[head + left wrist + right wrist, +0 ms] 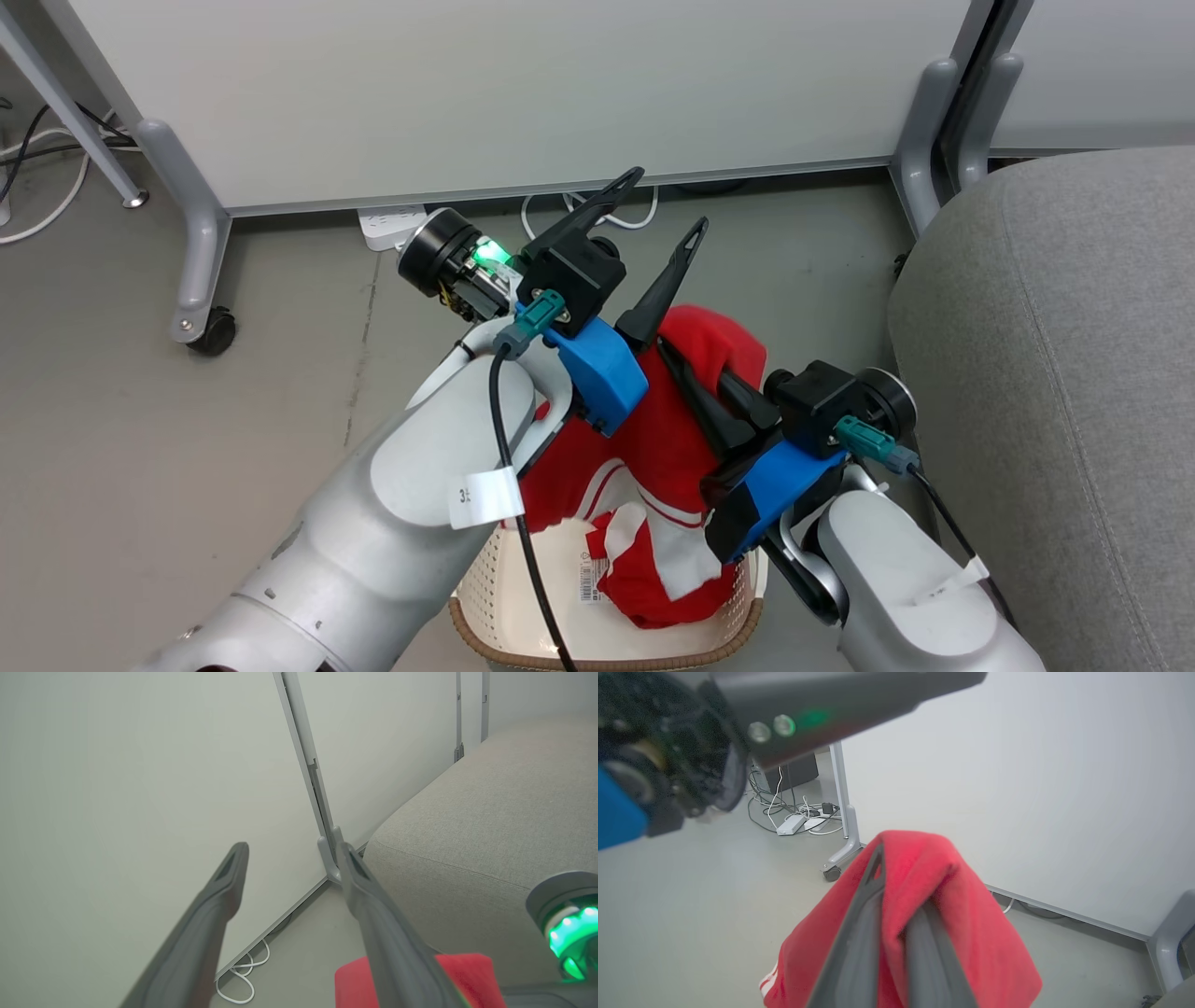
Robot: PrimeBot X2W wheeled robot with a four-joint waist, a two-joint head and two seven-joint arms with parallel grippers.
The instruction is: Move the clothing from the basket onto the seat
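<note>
The grey seat (1055, 373) takes up the right side. Just left of it, near the robot, the cream basket (532, 607) stands on the floor. Red clothing (667, 448) rises from the basket, its lower end still inside. The right gripper (691, 378) pinches the garment's top fold above the basket. To its left, the left gripper (667, 199) has its fingers spread, holding nothing.

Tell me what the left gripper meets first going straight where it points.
The left gripper would most likely meet the white partition panel, near its grey foot; the gap before it looks free. The seat lies off to one side. Depth is uncertain.
</note>
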